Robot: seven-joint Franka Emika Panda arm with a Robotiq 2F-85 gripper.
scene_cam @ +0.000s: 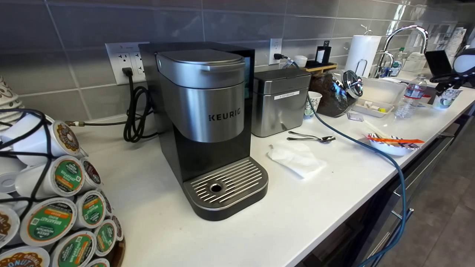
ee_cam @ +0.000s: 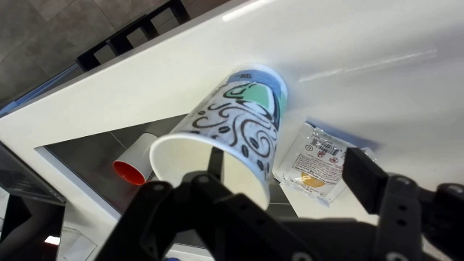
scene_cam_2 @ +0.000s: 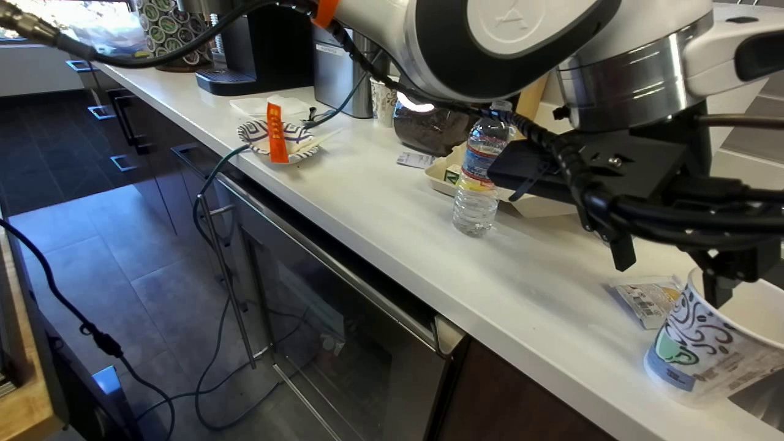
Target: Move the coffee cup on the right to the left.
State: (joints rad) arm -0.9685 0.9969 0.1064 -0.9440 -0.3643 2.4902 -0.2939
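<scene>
The light is quite strong. In an exterior view, the window [scene_cam_2: 73,7] is overexposed to white, and the floor [scene_cam_2: 110,269] has a bluish shine. In an exterior view, the tiled wall [scene_cam: 241,29] carries white reflections toward its far end. In the wrist view, the counter [ee_cam: 362,32] shows streaks of glare, and a soft bluish shadow lies beside the packet [ee_cam: 319,159], whose smallest print is blurred.
</scene>
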